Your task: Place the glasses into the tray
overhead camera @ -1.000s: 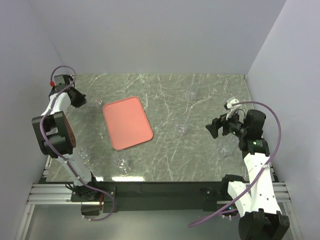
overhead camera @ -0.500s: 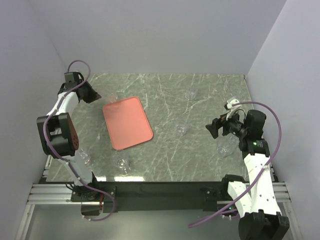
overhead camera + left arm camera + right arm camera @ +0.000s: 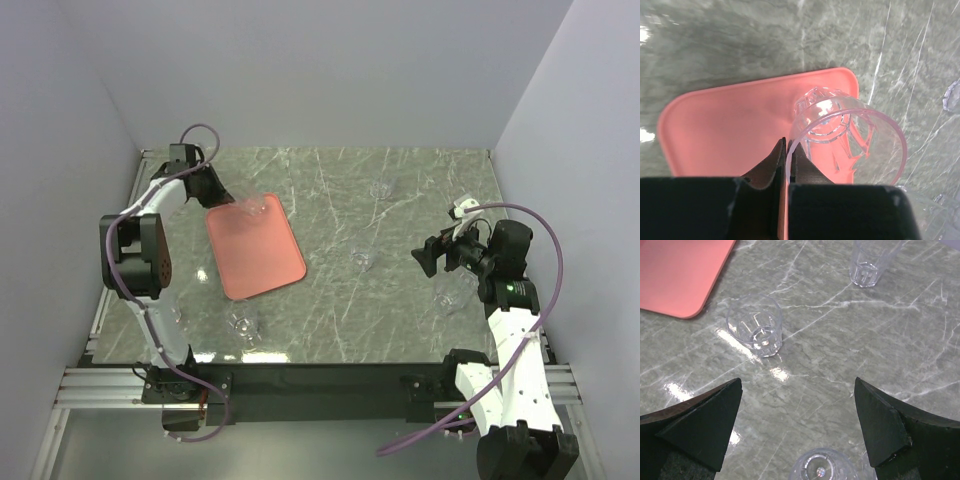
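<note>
Over at the far left of the grey-green marble table (image 3: 330,310), the left gripper (image 3: 218,190) has its fingers (image 3: 765,170) pressed together on the rim of one clear glass (image 3: 847,135), pinching the wall between them. From above, that glass (image 3: 252,207) sits over the far right corner of the salmon-pink tray (image 3: 255,250). In the wrist view its open mouth faces the camera and its ribbed base lies over the pink surface just inside the rim. I can't tell whether it touches. The tray (image 3: 725,125) lies flat, left of the table's middle and turned a little askew.

On the right side, the right gripper (image 3: 432,255) hovers above the table with its dark fingers (image 3: 700,425) spread wide apart, clear of every glass. Its wrist view shows one upright glass (image 3: 755,325) near the tray's corner (image 3: 680,275), another farther off (image 3: 870,262), and a third at the bottom edge (image 3: 822,470).

From above, loose glasses stand on the bare marble:
- one at the far right (image 3: 380,187)
- one just right of the tray (image 3: 362,257)
- one under the right arm (image 3: 450,293)
- one near the front edge (image 3: 243,325)
</note>
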Motion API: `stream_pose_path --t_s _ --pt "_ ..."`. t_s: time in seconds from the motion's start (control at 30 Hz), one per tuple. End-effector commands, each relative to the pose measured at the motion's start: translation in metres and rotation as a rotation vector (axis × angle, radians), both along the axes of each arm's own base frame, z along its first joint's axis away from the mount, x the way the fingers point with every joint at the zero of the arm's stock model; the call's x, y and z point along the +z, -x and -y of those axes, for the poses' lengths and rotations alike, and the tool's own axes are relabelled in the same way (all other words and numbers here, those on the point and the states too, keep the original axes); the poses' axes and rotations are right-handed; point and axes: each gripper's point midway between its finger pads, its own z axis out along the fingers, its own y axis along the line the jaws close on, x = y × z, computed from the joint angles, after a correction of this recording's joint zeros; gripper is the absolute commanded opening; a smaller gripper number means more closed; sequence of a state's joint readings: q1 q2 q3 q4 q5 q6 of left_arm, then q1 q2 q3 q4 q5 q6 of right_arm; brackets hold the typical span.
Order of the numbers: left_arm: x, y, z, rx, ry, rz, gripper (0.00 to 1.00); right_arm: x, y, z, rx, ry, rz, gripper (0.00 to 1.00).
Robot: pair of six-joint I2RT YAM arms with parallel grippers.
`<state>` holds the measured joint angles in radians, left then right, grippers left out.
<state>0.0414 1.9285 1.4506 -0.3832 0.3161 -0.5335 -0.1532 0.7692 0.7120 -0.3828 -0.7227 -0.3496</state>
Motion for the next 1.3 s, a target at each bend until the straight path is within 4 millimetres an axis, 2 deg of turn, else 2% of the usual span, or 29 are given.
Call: stream_pose_path --t_s 0.0,0.07,0.1,0.27,0.5,0.7,1.27 --pt "0.023 -0.018 0.016 -0.047 -0.008 0.080 0.01 0.007 -0.002 0.001 0.000 0.012 0.044 1.00" --pt "0.021 -0.020 0.015 -0.040 -0.014 0.075 0.01 0.008 -0.002 0.001 -0.003 0.012 0.046 1.00" --pt "0.018 -0.019 0.027 -0.064 -0.017 0.068 0.01 0.008 -0.002 0.001 -0.001 0.013 0.047 1.00" --pt "0.014 -0.020 0.037 -0.077 -0.035 0.058 0.02 0.008 -0.002 0.001 -0.001 0.013 0.047 1.00" --pt "0.008 -0.022 0.043 -0.078 -0.085 0.031 0.05 0.008 -0.001 0.001 -0.001 0.014 0.049 1.00" --pt "0.011 -0.026 0.047 -0.080 -0.146 0.032 0.08 0.009 -0.002 0.001 -0.003 0.014 0.051 1.00" --pt "0.017 -0.028 0.055 -0.095 -0.200 0.036 0.31 0.009 -0.002 0.002 -0.004 0.014 0.051 1.00"
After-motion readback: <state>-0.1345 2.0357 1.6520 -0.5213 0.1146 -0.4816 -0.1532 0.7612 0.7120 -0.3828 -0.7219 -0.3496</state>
